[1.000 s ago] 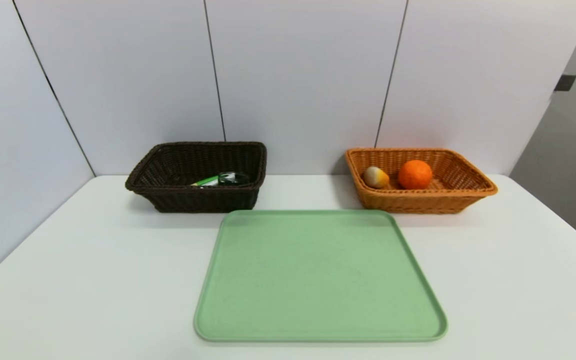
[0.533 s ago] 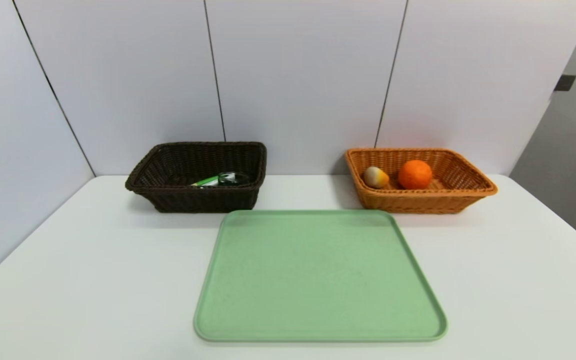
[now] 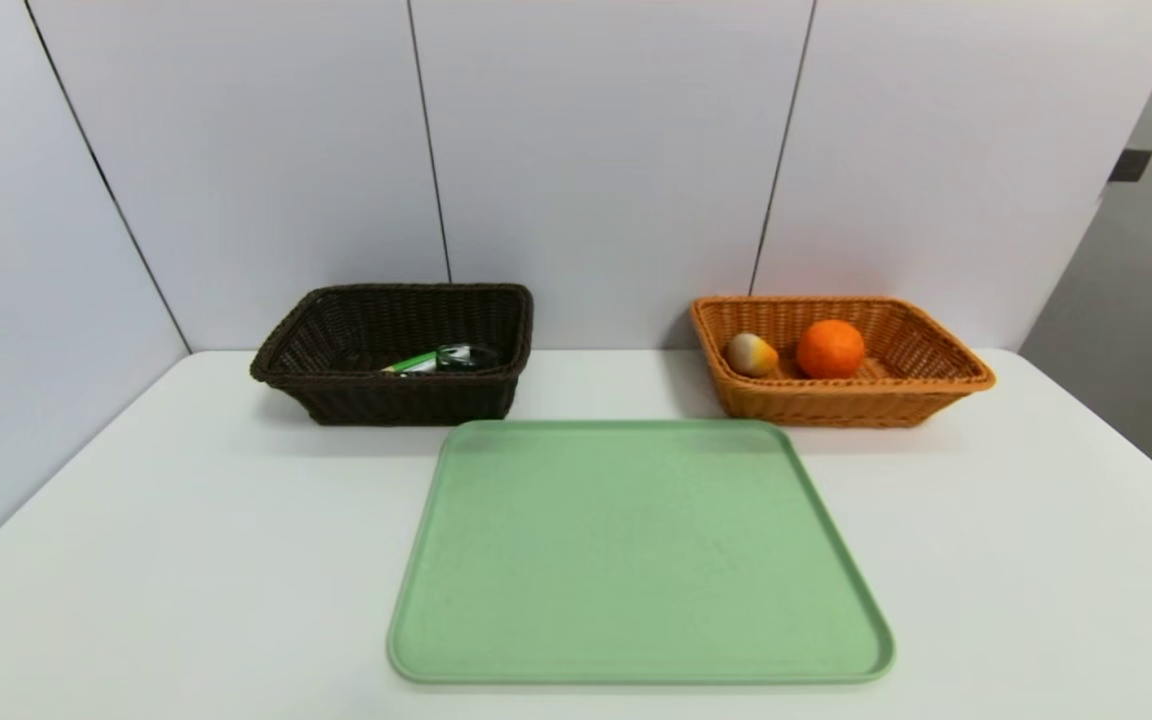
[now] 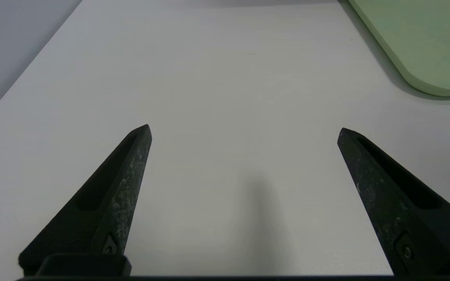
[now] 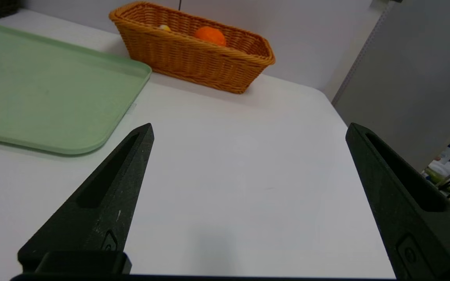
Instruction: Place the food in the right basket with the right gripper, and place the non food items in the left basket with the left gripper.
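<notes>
Beyond the wide-spread, empty jaws of the right gripper (image 5: 250,125), whose matte dark prongs taper to blunt tips, sits the orange-brown wicker basket (image 3: 856,403), flared and rectangular, holding a round, dimpled orange (image 3: 830,349) and a smaller rounded white-and-yellow item (image 3: 751,355); the left gripper (image 4: 244,127) has its scuffed jaws spread just as wide over the smooth white tabletop (image 4: 244,97), with the flat, round-cornered green tray (image 3: 636,550) between the two pairs, and past the left jaws the dark woven basket (image 3: 411,400) holds a green-and-white item (image 3: 416,363) and something dark and glossy (image 3: 466,358), perhaps glass or clear plastic
</notes>
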Action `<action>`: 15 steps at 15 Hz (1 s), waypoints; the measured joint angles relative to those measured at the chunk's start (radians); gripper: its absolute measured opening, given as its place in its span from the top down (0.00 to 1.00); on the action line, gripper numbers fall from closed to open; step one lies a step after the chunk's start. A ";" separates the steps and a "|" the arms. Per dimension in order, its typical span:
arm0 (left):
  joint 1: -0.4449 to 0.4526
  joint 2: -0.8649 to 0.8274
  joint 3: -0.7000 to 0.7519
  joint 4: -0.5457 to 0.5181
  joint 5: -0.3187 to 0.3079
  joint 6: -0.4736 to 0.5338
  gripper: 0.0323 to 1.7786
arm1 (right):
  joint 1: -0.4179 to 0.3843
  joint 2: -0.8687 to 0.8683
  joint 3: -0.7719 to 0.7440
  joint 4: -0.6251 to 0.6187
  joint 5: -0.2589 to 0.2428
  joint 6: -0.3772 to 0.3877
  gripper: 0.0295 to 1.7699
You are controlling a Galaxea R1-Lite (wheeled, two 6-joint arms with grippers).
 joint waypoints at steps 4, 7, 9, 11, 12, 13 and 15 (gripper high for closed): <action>0.000 0.000 0.005 0.000 -0.008 -0.001 0.05 | 0.000 -0.001 0.024 0.051 0.013 -0.003 0.04; 0.000 0.000 0.005 0.001 -0.004 -0.009 0.05 | 0.000 -0.001 0.026 0.049 0.009 0.008 0.04; 0.000 0.000 0.005 0.002 -0.002 -0.010 0.05 | -0.001 -0.001 0.026 0.044 0.002 0.036 0.04; 0.000 0.000 0.005 0.002 -0.001 -0.014 0.05 | -0.001 -0.001 0.027 0.042 -0.006 0.064 0.04; 0.000 0.000 0.005 0.002 0.000 -0.019 0.05 | -0.001 -0.001 0.027 0.040 -0.010 0.081 0.04; 0.000 0.000 0.006 0.003 0.003 -0.024 0.05 | -0.001 -0.001 0.027 0.040 -0.011 0.084 0.04; 0.000 0.000 0.006 0.003 0.004 -0.026 0.05 | -0.001 -0.001 0.027 0.041 -0.005 0.064 0.04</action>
